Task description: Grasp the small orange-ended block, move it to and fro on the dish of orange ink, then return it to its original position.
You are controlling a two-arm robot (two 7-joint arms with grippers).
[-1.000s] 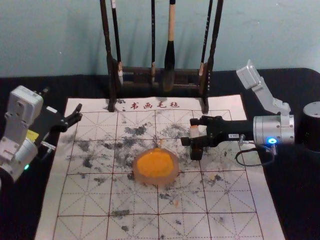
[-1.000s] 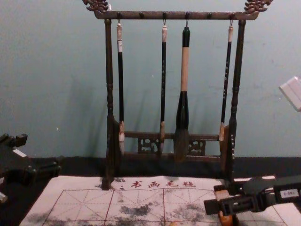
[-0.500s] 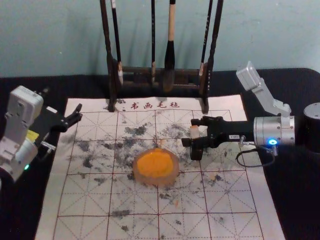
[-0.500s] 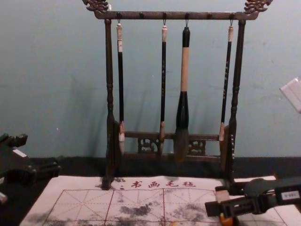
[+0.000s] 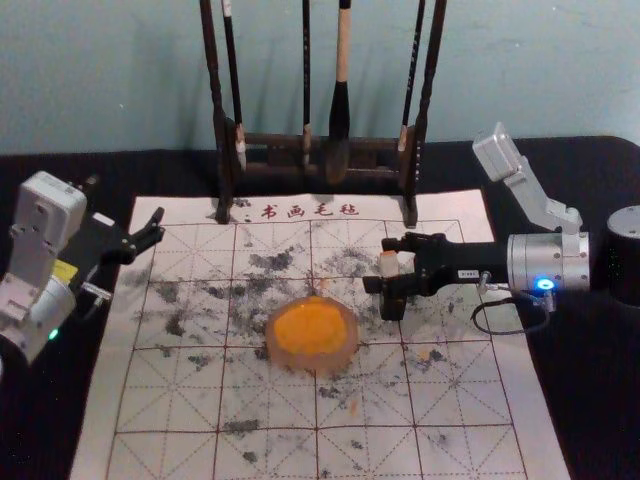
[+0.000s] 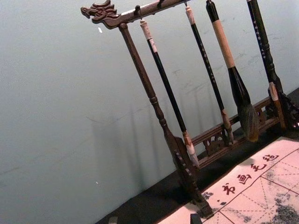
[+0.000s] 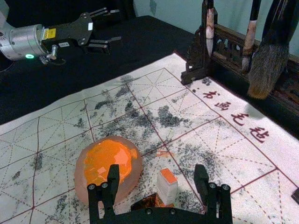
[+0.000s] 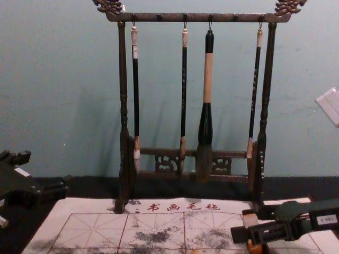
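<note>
Head view: right gripper (image 5: 378,264) spread around block (image 5: 389,264), seemingly not touching; left gripper (image 5: 158,226), spread, far left.

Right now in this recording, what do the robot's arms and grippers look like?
The left arm is silver with a green light and yellow sticker; the right arm is silver with a blue light and looping dark cable. The left gripper and right gripper are black, two-fingered.
</note>
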